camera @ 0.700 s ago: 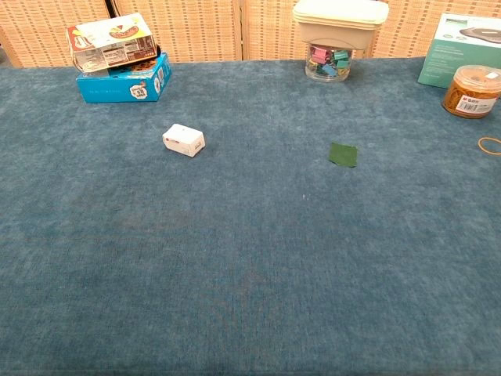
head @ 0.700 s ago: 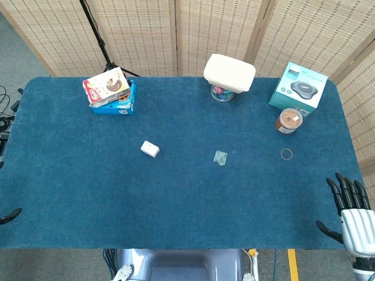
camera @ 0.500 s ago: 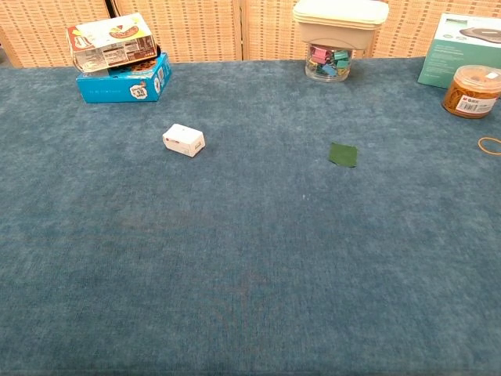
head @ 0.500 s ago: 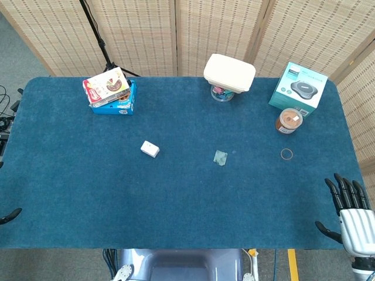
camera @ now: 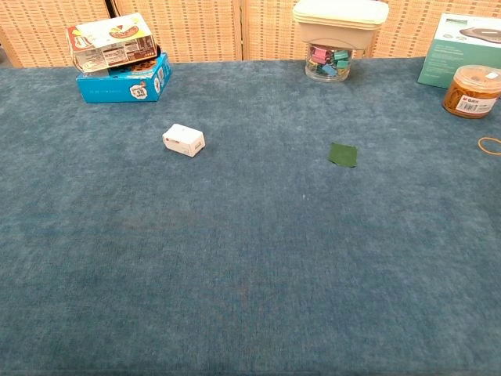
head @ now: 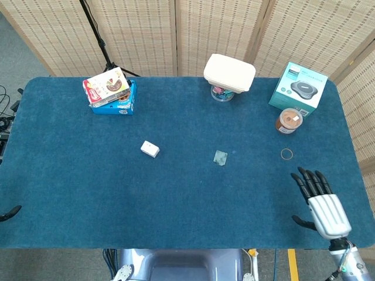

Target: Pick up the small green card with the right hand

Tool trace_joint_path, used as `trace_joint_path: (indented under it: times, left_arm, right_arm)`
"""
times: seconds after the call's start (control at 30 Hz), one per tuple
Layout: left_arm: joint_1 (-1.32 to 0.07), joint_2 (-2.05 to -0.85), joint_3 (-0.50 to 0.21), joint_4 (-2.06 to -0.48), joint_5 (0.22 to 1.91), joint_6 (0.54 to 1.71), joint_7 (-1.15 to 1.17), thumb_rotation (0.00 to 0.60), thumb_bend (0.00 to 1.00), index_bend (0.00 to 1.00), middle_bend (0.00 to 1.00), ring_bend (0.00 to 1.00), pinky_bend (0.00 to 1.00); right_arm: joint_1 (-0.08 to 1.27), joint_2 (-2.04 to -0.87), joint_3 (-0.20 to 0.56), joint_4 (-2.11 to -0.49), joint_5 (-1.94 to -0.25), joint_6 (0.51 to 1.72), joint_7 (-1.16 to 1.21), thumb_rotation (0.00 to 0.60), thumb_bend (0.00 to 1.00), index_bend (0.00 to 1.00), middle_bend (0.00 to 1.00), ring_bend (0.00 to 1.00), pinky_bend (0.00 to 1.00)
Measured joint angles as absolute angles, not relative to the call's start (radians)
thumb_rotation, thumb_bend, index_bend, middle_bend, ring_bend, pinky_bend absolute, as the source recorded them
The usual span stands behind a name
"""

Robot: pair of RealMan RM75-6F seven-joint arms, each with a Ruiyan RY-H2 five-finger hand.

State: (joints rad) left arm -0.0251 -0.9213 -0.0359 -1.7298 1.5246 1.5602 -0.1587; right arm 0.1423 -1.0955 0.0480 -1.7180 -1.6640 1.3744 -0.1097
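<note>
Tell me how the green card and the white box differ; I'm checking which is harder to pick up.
The green card lies flat, with almost no height; the white box is a raised block with visible sides. The card is dark green and blends into the blue cloth; the box stands out white. The card lies nearer the right hand than the box. Both rest free on the cloth, untouched.

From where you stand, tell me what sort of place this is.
Probably a robot test setup in a lab or office: a table under blue felt, woven folding screens as backdrop, a tripod leg behind, and small props such as a jar of binder clips.
</note>
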Motion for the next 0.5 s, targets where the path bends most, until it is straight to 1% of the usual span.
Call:
trace_joint_path:
  times: [0.13, 0.2, 0.33, 0.5]
  left_arm:
    - [-0.034, -0.924, -0.045, -1.743, 1.500, 1.542, -0.136, 0.600, 0.00, 0.00, 0.00, 0.00, 0.01]
    - [-0.037, -0.925, -0.048, -1.747, 1.490, 1.534, -0.129, 0.600, 0.00, 0.00, 0.00, 0.00, 0.01]
    - [-0.047, -0.927, -0.056, -1.755, 1.464, 1.513, -0.110, 0.600, 0.00, 0.00, 0.00, 0.00, 0.01]
    - [-0.057, -0.930, -0.063, -1.765, 1.440, 1.494, -0.082, 0.600, 0.00, 0.00, 0.00, 0.00, 0.01]
  right_arm:
    - [0.266, -1.116, 0.083, -1.716, -1.640, 1.212, -0.097, 0.600, 0.00, 0.00, 0.00, 0.00, 0.00]
    - [0.319, -1.136, 0.105, -1.705, -1.622, 1.158, -0.093, 0.600, 0.00, 0.00, 0.00, 0.00, 0.00]
    - [0.443, -1.225, 0.162, -1.628, -1.563, 1.041, -0.085, 0.600, 0.00, 0.03, 0.00, 0.00, 0.00]
    - [0.548, -1.322, 0.214, -1.539, -1.477, 0.944, -0.067, 0.600, 0.00, 0.07, 0.00, 0.00, 0.00]
